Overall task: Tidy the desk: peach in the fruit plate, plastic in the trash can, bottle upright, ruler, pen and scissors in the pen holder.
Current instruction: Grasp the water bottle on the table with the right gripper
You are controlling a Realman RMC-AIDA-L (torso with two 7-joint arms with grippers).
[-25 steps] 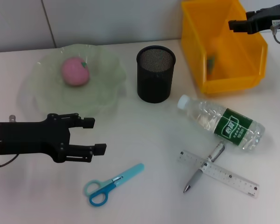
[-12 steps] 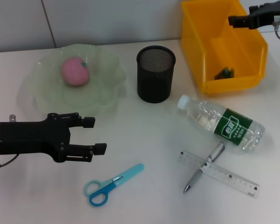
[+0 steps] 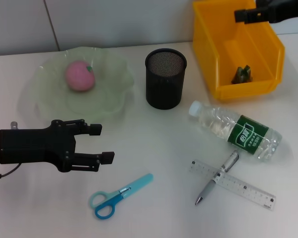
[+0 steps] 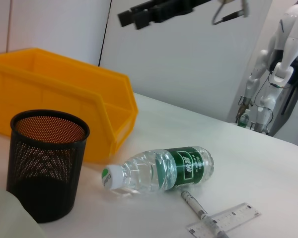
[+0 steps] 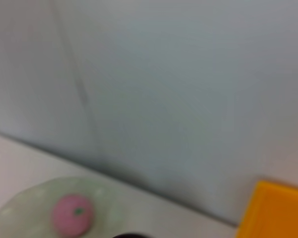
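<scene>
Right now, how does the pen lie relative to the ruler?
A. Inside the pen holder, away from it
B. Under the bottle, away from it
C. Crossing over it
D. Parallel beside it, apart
C: in the head view the pen lies diagonally across the ruler, on the desk in front of the lying bottle.

pink peach [image 3: 80, 76], yellow bin [image 3: 214, 39], black mesh pen holder [image 3: 165, 85], green-labelled clear bottle [image 3: 238, 131].
</scene>
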